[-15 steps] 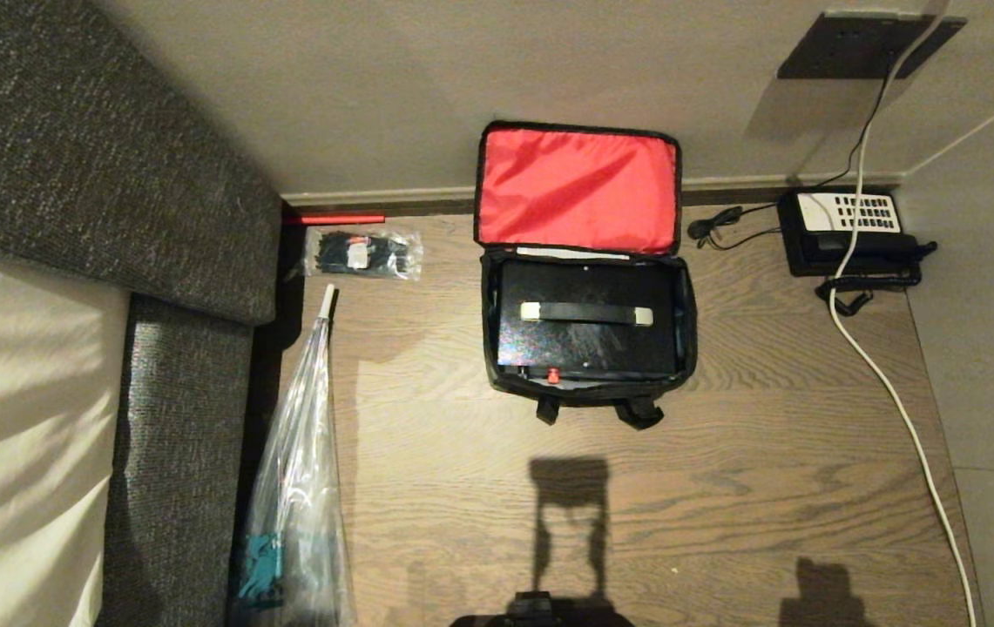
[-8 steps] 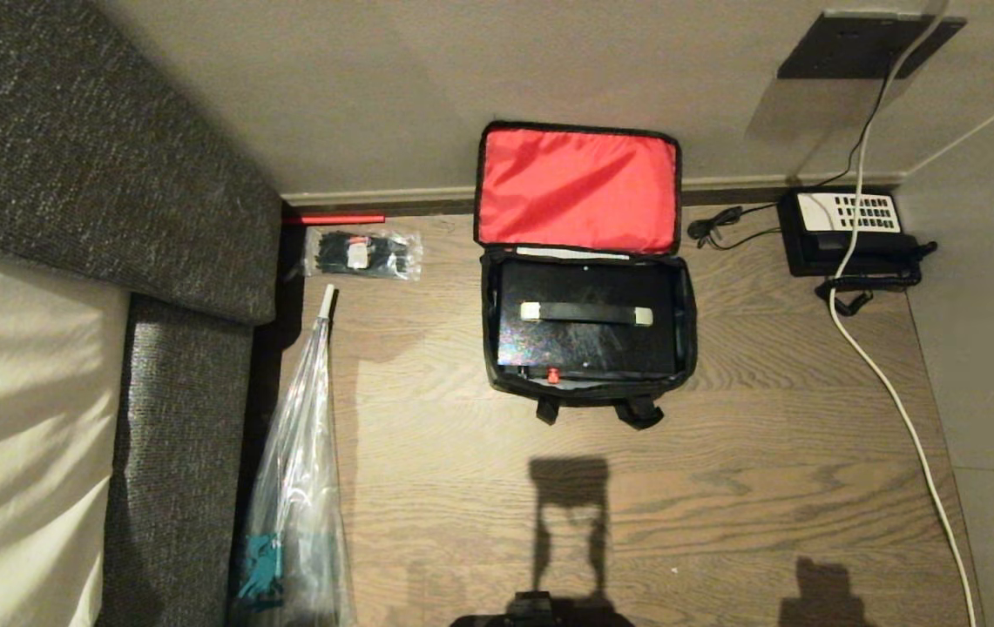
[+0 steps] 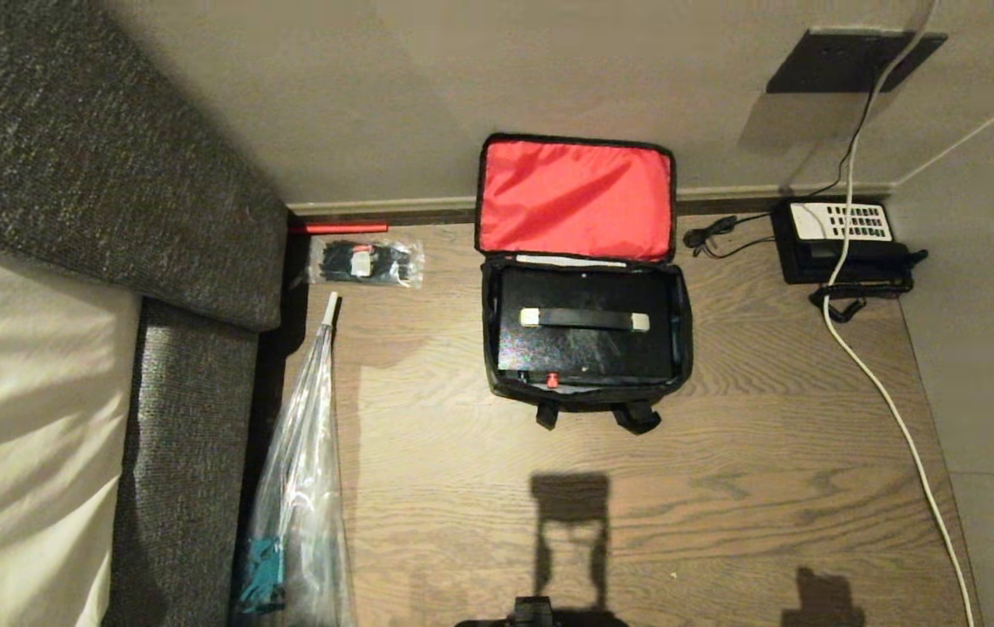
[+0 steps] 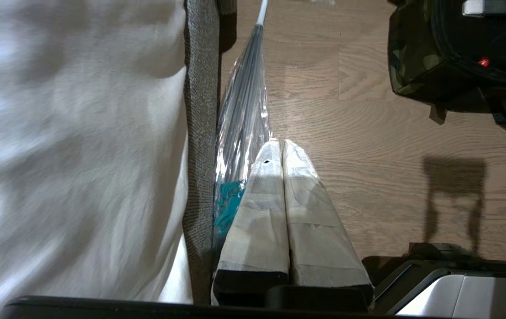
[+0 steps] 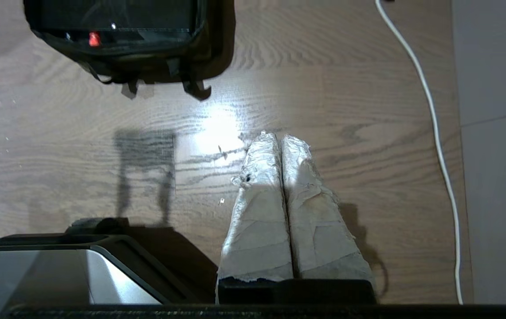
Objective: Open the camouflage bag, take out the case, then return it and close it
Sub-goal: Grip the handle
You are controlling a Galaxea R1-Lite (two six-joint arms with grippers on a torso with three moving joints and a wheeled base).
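Gaping soft camouflage bag, red lining | boxy black case inside | left gripper, right gripper pressed together

The head cam sat high up, looking almost straight down at the wood floor with the open camouflage bag near mid-frame and the wall at the far edge. Each wrist cam hung low behind its tool, left tool and right tool, aimed down at the floor. Both caught the bag's near edge, so all three views overlapped there. The left one also took in the bed.
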